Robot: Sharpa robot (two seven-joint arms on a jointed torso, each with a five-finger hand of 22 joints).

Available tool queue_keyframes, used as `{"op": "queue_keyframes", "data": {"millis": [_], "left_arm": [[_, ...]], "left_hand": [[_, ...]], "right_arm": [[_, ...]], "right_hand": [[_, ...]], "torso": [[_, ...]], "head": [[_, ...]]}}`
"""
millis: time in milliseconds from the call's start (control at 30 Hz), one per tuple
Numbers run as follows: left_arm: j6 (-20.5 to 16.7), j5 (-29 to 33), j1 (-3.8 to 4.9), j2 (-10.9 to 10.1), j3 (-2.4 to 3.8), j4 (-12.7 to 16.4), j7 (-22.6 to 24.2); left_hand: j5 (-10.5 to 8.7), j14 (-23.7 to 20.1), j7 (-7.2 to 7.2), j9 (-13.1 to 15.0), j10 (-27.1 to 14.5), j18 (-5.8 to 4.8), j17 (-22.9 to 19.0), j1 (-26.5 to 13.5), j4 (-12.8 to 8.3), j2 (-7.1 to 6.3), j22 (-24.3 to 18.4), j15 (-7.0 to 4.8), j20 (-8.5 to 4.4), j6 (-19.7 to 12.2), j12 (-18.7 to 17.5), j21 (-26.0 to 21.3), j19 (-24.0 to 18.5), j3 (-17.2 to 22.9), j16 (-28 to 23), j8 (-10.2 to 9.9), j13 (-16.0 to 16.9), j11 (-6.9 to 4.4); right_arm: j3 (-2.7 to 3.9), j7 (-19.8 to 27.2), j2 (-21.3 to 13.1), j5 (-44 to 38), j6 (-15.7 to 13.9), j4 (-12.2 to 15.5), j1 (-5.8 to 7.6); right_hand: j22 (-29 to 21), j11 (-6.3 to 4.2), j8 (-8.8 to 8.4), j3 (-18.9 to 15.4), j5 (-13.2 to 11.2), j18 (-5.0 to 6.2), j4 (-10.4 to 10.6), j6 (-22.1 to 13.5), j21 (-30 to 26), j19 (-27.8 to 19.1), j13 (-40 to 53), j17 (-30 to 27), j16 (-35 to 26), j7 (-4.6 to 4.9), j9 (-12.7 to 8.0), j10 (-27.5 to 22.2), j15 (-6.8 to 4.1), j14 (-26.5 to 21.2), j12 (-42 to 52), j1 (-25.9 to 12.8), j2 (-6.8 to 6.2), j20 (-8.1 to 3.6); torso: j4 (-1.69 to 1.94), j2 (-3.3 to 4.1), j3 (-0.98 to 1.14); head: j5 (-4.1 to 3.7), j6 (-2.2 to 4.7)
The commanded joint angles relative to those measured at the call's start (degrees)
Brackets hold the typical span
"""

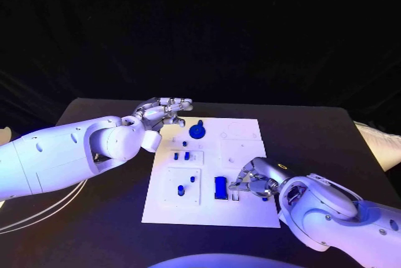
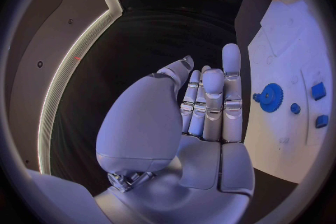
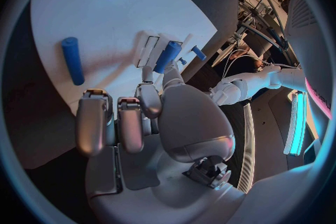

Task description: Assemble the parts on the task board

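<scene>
A blue peg (image 3: 168, 56) lies on the task board, near the fingertips of the empty right robot hand (image 1: 251, 181). It is judged small, rigid, light and smooth; a mid-shaft hold seems safest. The left robot hand (image 1: 163, 113) is held empty, fingers straight, beside a blue gear (image 1: 197, 131).

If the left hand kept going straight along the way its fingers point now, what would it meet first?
Probably nothing on the board. In the head view the left hand sits at the far left corner of the task board, fingers aimed along the far edge. The blue gear lies nearer the robot, beside that line. Depth is uncertain.
</scene>
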Motion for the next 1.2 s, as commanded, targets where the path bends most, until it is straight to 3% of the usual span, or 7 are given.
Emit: {"op": "queue_keyframes", "data": {"millis": [33, 200, 300, 433, 567, 833, 1200], "left_arm": [[1.05, -0.21, 0.03, -0.04, 0.01, 0.09, 0.28], [0.89, -0.21, 0.03, -0.28, -0.01, 0.36, 0.31], [0.90, -0.21, 0.03, -0.39, -0.02, 0.60, 0.32], [0.95, -0.21, 0.03, -0.46, -0.04, 0.77, 0.31], [1.03, -0.21, 0.03, -0.43, -0.06, 0.77, 0.30], [1.12, -0.21, 0.03, -0.45, -0.11, 0.67, 0.23], [1.14, -0.21, 0.03, -0.51, -0.12, 0.55, 0.19]], "left_hand": [[0.08, -0.41, 0.01, -0.02, -0.48, 0.57, -0.02, -0.55, 0.03, 0.01, -0.09, 0.06, 0.07, -0.45, 0.28, -0.32, -0.38, 0.30, -0.12, 0.34, -0.02, -0.03], [0.08, -0.41, 0.01, -0.02, -0.48, 0.57, -0.02, -0.55, 0.03, 0.01, -0.09, 0.06, 0.07, -0.45, 0.28, -0.32, -0.38, 0.30, -0.12, 0.34, -0.02, -0.03], [0.08, -0.41, 0.01, -0.02, -0.48, 0.57, -0.02, -0.55, 0.03, 0.01, -0.09, 0.06, 0.07, -0.45, 0.28, -0.32, -0.38, 0.30, -0.12, 0.34, -0.02, -0.03], [0.08, -0.41, 0.01, -0.02, -0.48, 0.57, -0.02, -0.55, 0.03, 0.01, -0.09, 0.06, 0.07, -0.45, 0.28, -0.32, -0.38, 0.30, -0.12, 0.34, -0.02, -0.03], [0.08, -0.41, 0.01, -0.02, -0.48, 0.57, -0.02, -0.55, 0.03, 0.01, -0.09, 0.06, 0.07, -0.45, 0.28, -0.32, -0.38, 0.30, -0.12, 0.34, -0.02, -0.03], [0.08, -0.41, 0.01, -0.02, -0.48, 0.57, -0.02, -0.55, 0.03, 0.01, -0.09, 0.06, 0.07, -0.45, 0.28, -0.32, -0.38, 0.30, -0.12, 0.34, -0.02, -0.03], [0.08, -0.41, 0.01, -0.02, -0.48, 0.57, -0.02, -0.55, 0.03, 0.01, -0.09, 0.06, 0.07, -0.45, 0.28, -0.32, -0.38, 0.30, -0.12, 0.34, -0.02, -0.03]], "right_arm": [[0.12, 2.72, -2.69, 4.75, -3.49, 1.17, 0.56], [0.16, 2.72, -8.28, 4.35, -1.21, 1.89, 1.55], [0.05, 2.36, -10.51, 2.41, 0.06, 1.97, 1.64], [-0.14, 1.38, -12.07, -0.47, 1.18, 1.92, 1.30], [-0.21, 0.60, -12.37, -2.24, 1.86, 1.79, 0.90], [-0.34, -0.23, -11.17, -4.17, 4.02, 0.86, -0.30], [-0.40, -0.32, -8.86, -6.13, 3.47, 0.29, -0.98]], "right_hand": [[-0.09, 0.86, -1.40, 0.47, 2.09, -0.33, 0.14, -1.46, -0.26, -0.23, -0.93, 8.46, -0.13, 0.51, -0.51, -0.85, 0.69, 4.57, -1.22, -0.14, -0.39, 0.55], [0.03, 1.54, -3.58, 1.17, 4.00, -0.33, 0.32, -2.80, -0.22, -0.26, -2.35, 8.73, 0.01, 1.31, -1.82, -1.72, 1.29, 4.60, -3.25, 0.51, -0.07, 1.14], [0.31, 1.58, -3.87, 1.32, 4.60, -0.37, 0.53, -2.35, -0.06, -0.18, -2.24, 8.85, 0.08, 1.33, -2.15, -1.62, 1.38, 4.63, -3.19, 0.50, 0.03, 1.28], [0.54, 1.39, -4.11, 1.46, 5.35, -0.38, 1.43, -0.83, 0.08, -0.12, -2.17, 8.95, 0.13, 1.04, -2.63, -1.38, 1.28, 4.64, -3.19, -0.03, 0.29, 1.33], [0.63, 1.20, -4.23, 1.46, 5.42, -0.38, 2.12, 0.20, 0.15, -0.09, -2.12, 8.97, 0.12, 0.78, -2.86, -1.23, 1.14, 4.64, -3.22, -0.44, 0.25, 1.24], [0.73, 0.89, -4.34, 1.41, 5.48, -0.39, 3.43, 1.66, 0.20, -0.06, -1.89, 9.01, 0.13, 0.40, -3.00, -0.96, 0.88, 4.65, -3.10, -1.25, 0.19, 1.03], [0.65, 0.76, -4.37, 1.27, 5.44, -0.37, 3.74, 2.16, 0.14, -0.09, -1.88, 9.00, 0.12, 0.24, -2.96, -0.93, 0.79, 4.64, -3.18, -1.30, -0.37, 0.93]], "torso": [[-0.04, -0.06, -0.12], [-0.24, -0.06, -0.20], [-0.50, -0.02, -0.12], [-0.58, -0.01, -0.03], [-0.67, 0.02, 0.05], [-0.39, 0.03, -0.05], [-0.49, 0.00, -0.10]], "head": [[-0.46, 0.15], [-1.12, 0.49], [-1.34, 0.54], [-1.79, 0.61], [-1.83, 0.64], [-1.73, 0.49], [-1.38, 0.28]]}}
